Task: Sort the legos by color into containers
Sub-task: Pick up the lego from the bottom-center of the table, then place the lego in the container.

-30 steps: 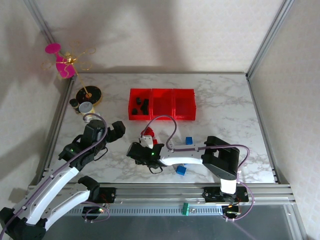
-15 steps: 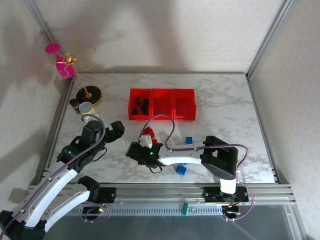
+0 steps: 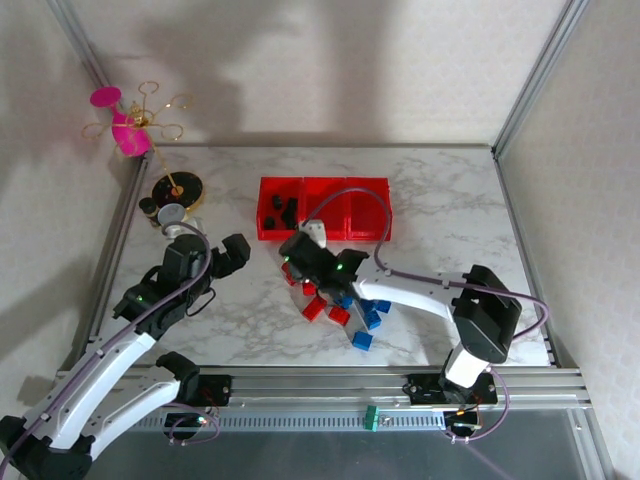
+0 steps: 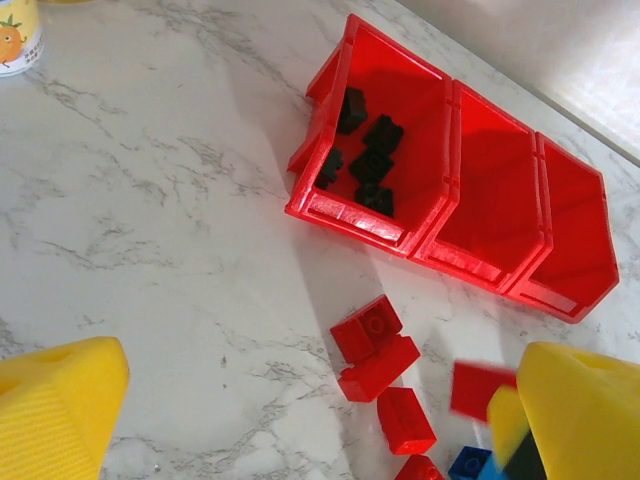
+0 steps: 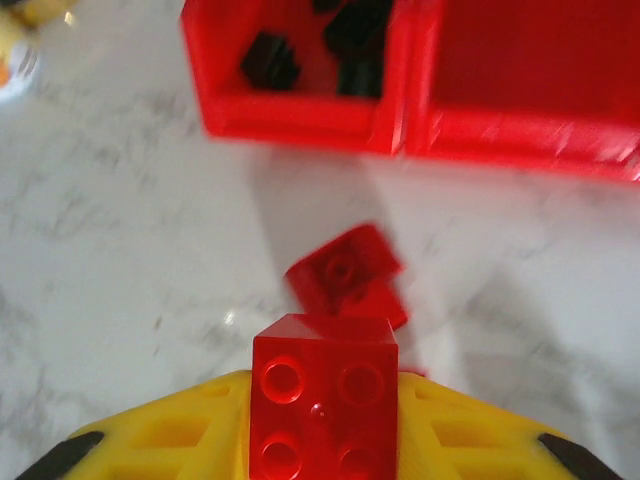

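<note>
Right gripper point(image 5: 322, 440): clamped on a red 2x2 plastic brick point(image 5: 322, 385), which is pinched between the yellow pads point(image 5: 190, 445) with its studs facing my wrist cam. From the top cam I put it over the table, just in front of the bin row, near the left compartment.

Just past the fingertips, two loose red bricks point(image 5: 348, 278) lie touching on the surface. Beyond them is the row of three joined red translucent open-top bins point(image 5: 300, 125), at rear centre of the table. Black bricks point(image 4: 365, 160) sit in the left compartment.

More red bricks and some blue bricks point(image 3: 372, 320) are scattered in front of the bins, beside the right forearm.

Left gripper point(image 3: 228, 256): jaws spread wide, yellow foam fingers point(image 4: 60, 405) far apart. It sits to the left of the loose bricks, well apart from them.

Surface: white grey-veined marble-look tabletop point(image 3: 440, 220), with an aluminium rail point(image 3: 330, 385) along the near edge where the bases bolt on.

Room: aluminium frame posts point(image 3: 535, 70) and plain cream walls.

Back-left corner: a round black-and-gold disc stand point(image 3: 178, 188), a small can point(image 3: 172, 214) just beside it, and a pink-and-gold wire ornament point(image 3: 130, 125) behind.
</note>
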Motion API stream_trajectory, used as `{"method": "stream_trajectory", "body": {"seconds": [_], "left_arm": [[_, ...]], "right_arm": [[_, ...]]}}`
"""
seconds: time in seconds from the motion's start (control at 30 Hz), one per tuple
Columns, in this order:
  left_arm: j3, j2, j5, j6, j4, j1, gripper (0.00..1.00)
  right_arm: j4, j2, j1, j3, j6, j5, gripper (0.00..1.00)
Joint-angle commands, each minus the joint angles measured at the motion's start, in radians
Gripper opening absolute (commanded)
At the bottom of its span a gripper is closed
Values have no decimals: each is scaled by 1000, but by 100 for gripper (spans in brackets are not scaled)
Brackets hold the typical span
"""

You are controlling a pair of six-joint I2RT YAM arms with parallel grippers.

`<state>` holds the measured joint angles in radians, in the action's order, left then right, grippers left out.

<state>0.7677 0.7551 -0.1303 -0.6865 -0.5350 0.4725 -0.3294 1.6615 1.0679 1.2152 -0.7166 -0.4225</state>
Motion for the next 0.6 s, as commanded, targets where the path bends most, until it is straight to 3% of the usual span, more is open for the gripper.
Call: {"method": "stream_trajectory", "body": {"seconds": [0.0,0.17,0.3,0.57], "left_arm": [[4,8,-5,-23,71,5,100],[-2,72,-5,-18,134,4,100],[-14,134,16,-4,204,5,100],[-29,207,1,10,293,3,100]], "right_arm": [[67,-12,-94,-3,117,-1,34],[170,45,-182,40,246,-36,34],[221,130,-261,100,274,47,34],[223,336,-336,281,342,62,34]]}}
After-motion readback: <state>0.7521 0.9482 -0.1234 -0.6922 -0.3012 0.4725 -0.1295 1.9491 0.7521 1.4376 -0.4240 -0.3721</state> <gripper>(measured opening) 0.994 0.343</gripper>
